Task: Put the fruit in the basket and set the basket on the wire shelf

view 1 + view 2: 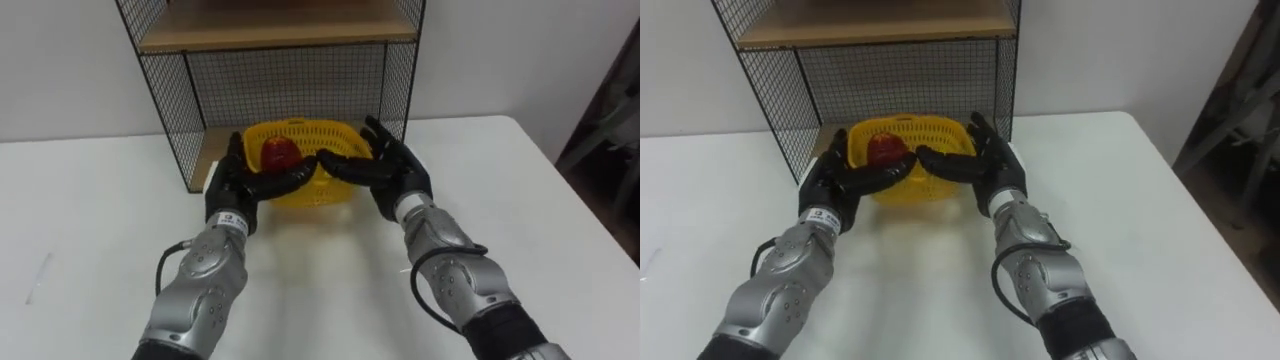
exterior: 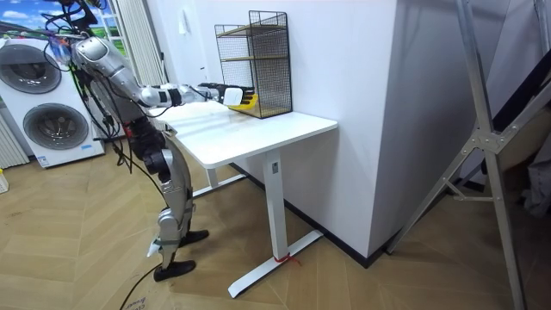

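Observation:
A yellow mesh basket (image 1: 312,196) with a red fruit (image 1: 280,150) inside is at the open front of the black wire shelf (image 1: 290,85), on its lowest level. My left hand (image 1: 235,185) presses against the basket's left side and my right hand (image 1: 395,170) against its right side. On both hands the fingers are straight along the walls and the thumbs reach across the front rim. Whether the basket rests on the bottom board or is held just above it, I cannot tell. In the room view I stand at the table's long side with both arms stretched toward the shelf (image 2: 254,60).
The shelf stands at the back of a white table (image 1: 90,230) against the wall, with a wooden board (image 1: 280,30) above the basket. Two washing machines (image 2: 43,95) stand behind me in the room view.

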